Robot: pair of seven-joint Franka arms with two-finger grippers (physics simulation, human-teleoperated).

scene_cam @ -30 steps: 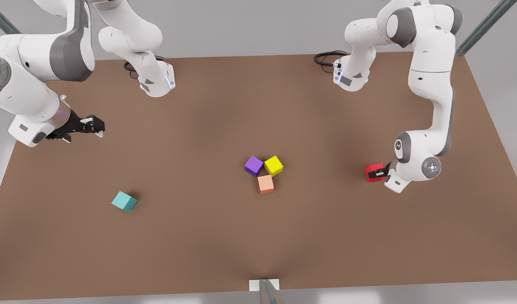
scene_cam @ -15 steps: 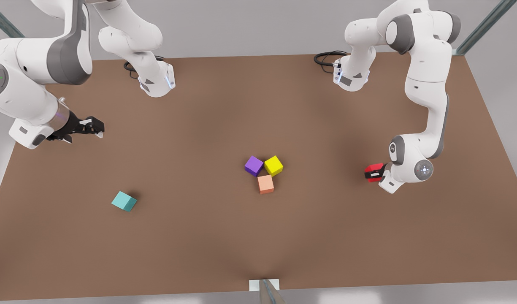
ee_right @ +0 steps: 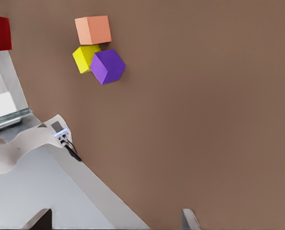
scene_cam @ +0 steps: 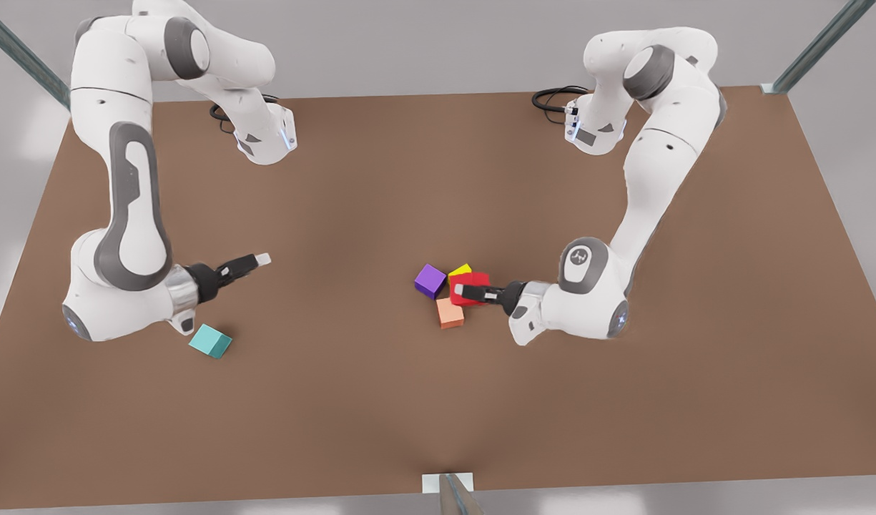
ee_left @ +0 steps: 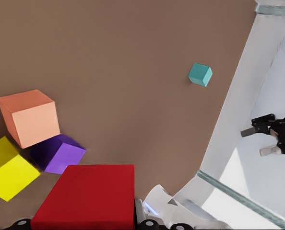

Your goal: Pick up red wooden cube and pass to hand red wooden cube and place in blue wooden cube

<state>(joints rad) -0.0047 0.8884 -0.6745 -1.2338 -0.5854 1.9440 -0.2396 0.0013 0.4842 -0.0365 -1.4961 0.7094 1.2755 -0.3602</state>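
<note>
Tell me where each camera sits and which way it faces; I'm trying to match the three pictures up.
Front view: high over the table, looking down; both arms show, the left tool gripping the red cube, the right tool open near the teal cube.
Left wrist view: on the left wrist, looking past the held red cube to the table; the right tool shows farther off.
Right wrist view: on the right wrist, facing the table; its own spread fingertips show.
Both wrist views share the orange cube, purple cube and yellow cube.
</note>
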